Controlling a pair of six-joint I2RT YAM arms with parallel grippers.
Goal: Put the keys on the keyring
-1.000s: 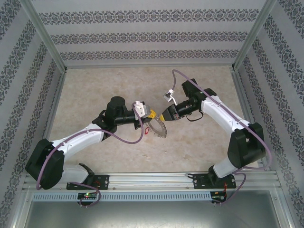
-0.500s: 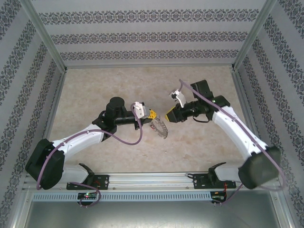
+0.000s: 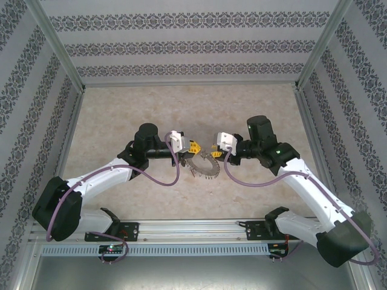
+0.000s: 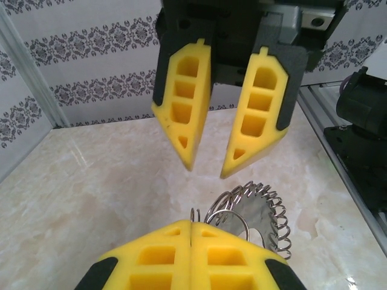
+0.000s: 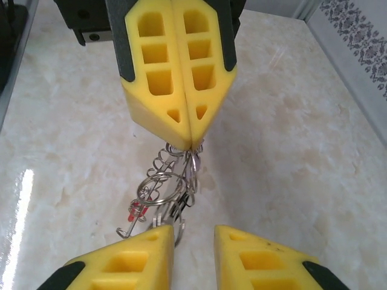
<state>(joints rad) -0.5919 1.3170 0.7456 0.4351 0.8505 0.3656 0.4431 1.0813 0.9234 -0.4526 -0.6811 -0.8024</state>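
L gripper point(image 5: 192, 144) jaws pressed together, pinching keyring point(image 3: 202, 164) rim, mid-frame in top view, small wire loops fringing it. R gripper point(image 4: 208, 170) jaws spread, near ring, above table point(image 3: 121, 109).
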